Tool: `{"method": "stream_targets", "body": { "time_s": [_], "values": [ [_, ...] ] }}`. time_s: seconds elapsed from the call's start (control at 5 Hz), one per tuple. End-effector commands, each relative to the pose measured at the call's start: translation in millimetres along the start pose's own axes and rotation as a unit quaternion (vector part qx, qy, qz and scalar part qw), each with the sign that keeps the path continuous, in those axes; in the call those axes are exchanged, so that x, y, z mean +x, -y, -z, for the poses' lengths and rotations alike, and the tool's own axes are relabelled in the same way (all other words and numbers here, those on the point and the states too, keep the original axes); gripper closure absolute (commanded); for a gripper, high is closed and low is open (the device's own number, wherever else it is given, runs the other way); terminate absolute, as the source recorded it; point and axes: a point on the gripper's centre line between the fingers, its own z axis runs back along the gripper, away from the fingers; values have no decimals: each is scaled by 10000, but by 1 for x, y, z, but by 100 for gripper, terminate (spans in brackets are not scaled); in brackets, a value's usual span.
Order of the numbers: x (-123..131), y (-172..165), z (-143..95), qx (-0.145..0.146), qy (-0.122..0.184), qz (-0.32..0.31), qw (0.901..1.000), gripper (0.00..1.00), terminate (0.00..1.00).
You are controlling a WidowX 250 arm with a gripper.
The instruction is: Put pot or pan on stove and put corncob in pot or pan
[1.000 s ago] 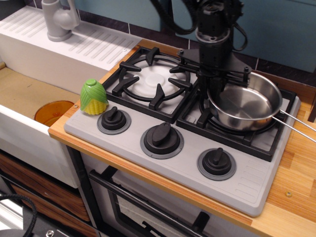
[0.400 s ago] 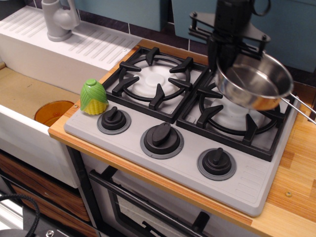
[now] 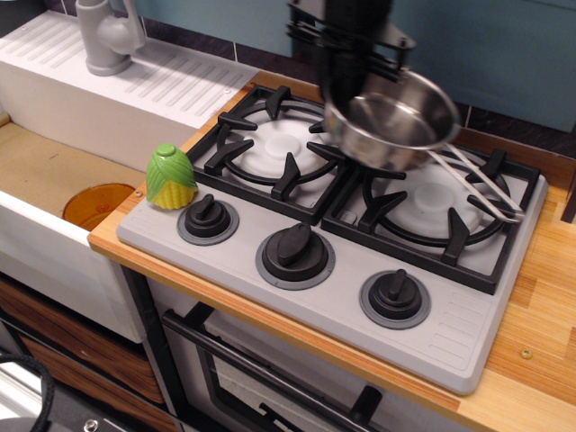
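Note:
The shiny steel pan (image 3: pixel 396 121) hangs in the air over the gap between the two burners, its wire handle (image 3: pixel 477 180) trailing down to the right. My black gripper (image 3: pixel 340 85) comes down from the top and is shut on the pan's left rim. The grey stove (image 3: pixel 333 270) has black grates and three black knobs. Both white burner discs, left (image 3: pixel 270 144) and right (image 3: pixel 432 202), are bare. The corncob (image 3: pixel 171 177), yellow with green husk, stands on the stove's front left corner beside the left knob (image 3: pixel 207 219).
A white sink unit with a grey faucet (image 3: pixel 106 36) lies to the left, with an orange disc (image 3: pixel 97 205) in the basin. A wooden counter (image 3: pixel 540 324) frames the stove on the right. A teal wall stands behind.
My gripper lifted the pan off the right burner and carried it up and to the left, toward the left burner. The corncob has not moved.

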Motion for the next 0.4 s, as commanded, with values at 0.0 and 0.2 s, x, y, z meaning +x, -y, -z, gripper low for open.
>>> {"method": "stream_targets", "body": {
  "time_s": [0.0, 0.2],
  "values": [
    [-1, -42, -44, 254, 707, 237, 9969, 100, 0],
    [-3, -57, -44, 235, 789, 387, 9959, 100, 0]
  ]
}}
